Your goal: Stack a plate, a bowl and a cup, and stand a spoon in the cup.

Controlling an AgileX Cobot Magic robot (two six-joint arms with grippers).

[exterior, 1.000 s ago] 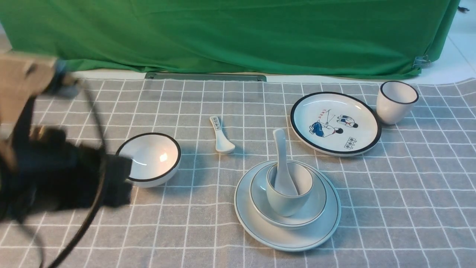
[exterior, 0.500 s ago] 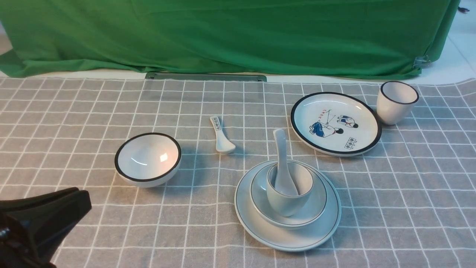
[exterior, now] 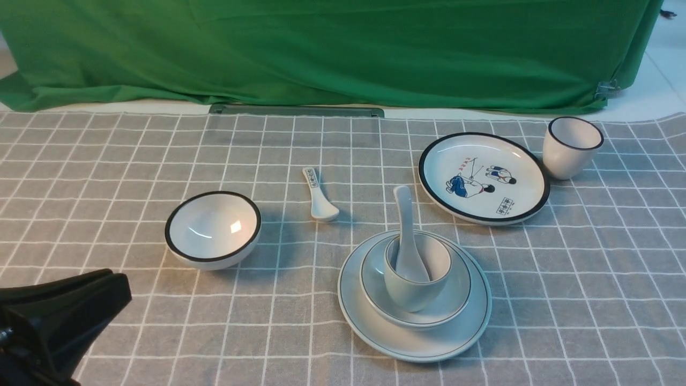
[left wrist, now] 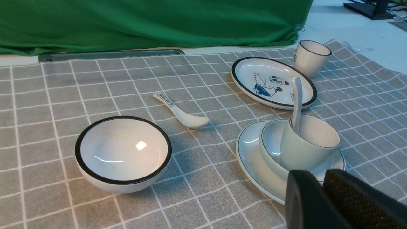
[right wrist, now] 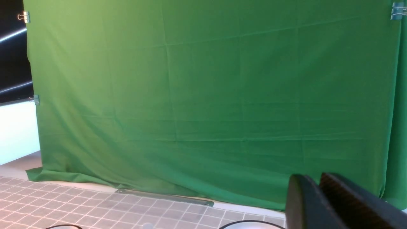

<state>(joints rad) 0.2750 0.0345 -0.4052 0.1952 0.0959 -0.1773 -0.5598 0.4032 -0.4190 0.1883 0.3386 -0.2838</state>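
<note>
From the front, the plate is sitting on the bench toward the near right, the bowl is resting in it, the cup is standing in the bowl, and the spoon is leaning in the cup with its handle up. The left hand is hovering at the near left corner, fingers pressed together, holding nothing. In the left wrist view, the stack is sitting just beyond the left hand's closed fingers, with a black-rimmed bowl and a printed spoon nearby. In the right wrist view, the right hand is pointing at a green cloth, fingers slightly apart and empty.
</note>
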